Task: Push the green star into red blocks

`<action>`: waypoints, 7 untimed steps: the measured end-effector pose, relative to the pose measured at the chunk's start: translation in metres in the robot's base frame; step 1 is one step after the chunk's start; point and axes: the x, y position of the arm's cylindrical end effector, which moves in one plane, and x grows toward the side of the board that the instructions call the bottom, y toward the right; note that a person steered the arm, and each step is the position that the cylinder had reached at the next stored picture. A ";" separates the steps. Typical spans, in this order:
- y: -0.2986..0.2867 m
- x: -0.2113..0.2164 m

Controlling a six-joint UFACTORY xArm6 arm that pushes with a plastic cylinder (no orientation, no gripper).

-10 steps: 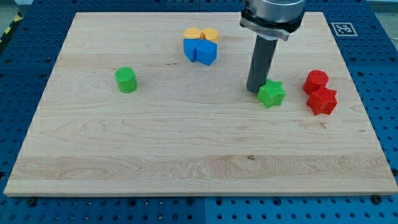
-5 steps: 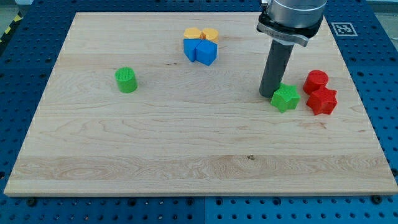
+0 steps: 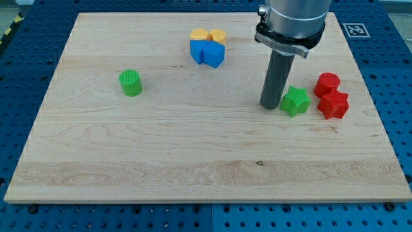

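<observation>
No claw is carried by this arm, so no released or clenched state can be told; the arm ends in a straight dark rod, and my tip (image 3: 270, 106) is seen resting on the bench (image 3: 193, 154) towards the view's right. My tip is placed just to the view's left of the green star (image 3: 295, 101), close beside it; whether the two are touching cannot be made out. The rod is held upright, and its wider silver-grey collar (image 3: 288, 29) is cut off by the view's top edge.

The green star is found just to the view's left of the two red blocks, with a narrow strip of bare wood seen between them. The red cylinder (image 3: 327, 84) is set a little towards the view's top, and the red star-like block (image 3: 333, 104) lies directly below it, the two apparently touching.

Further out, towards the view's top centre, a tight cluster is formed by two blue blocks (image 3: 207, 53) and two orange blocks (image 3: 208, 35), the orange pair lying on the top side of the blue pair. Well apart, at the view's left, a green cylinder (image 3: 131, 83) is seen standing alone.
</observation>
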 end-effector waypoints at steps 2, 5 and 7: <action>0.014 0.012; 0.053 0.012; 0.014 0.016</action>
